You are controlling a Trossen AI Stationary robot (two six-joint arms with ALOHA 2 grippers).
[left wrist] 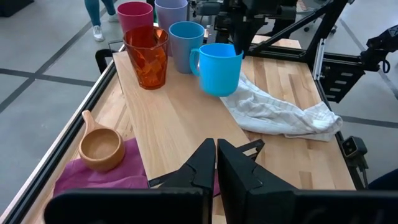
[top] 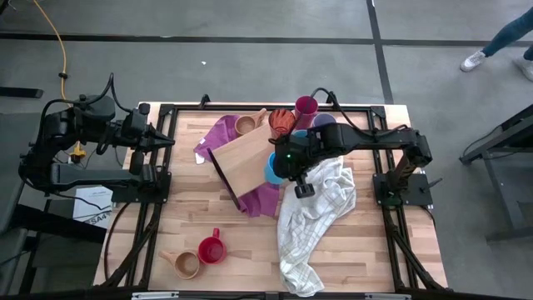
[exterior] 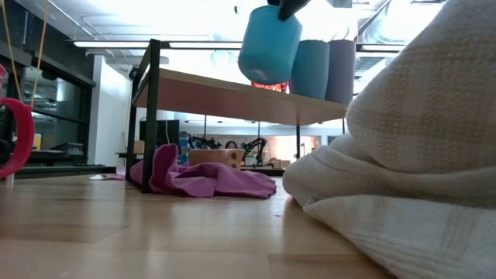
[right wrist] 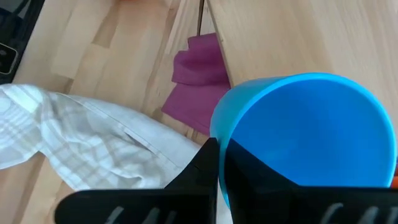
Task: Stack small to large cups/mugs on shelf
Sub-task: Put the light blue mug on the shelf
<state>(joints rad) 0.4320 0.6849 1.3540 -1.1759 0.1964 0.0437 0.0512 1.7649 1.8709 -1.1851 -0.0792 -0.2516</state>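
Right gripper [right wrist: 217,165] clenched on rim of bright blue mug [left wrist: 219,67], held upright just above shelf [left wrist: 168,118] edge, beside smaller blue cup [left wrist: 185,45]. Nesting target lies toward shelf's far corner. Left gripper [left wrist: 216,163] closed, empty, waiting off shelf's opposite end.
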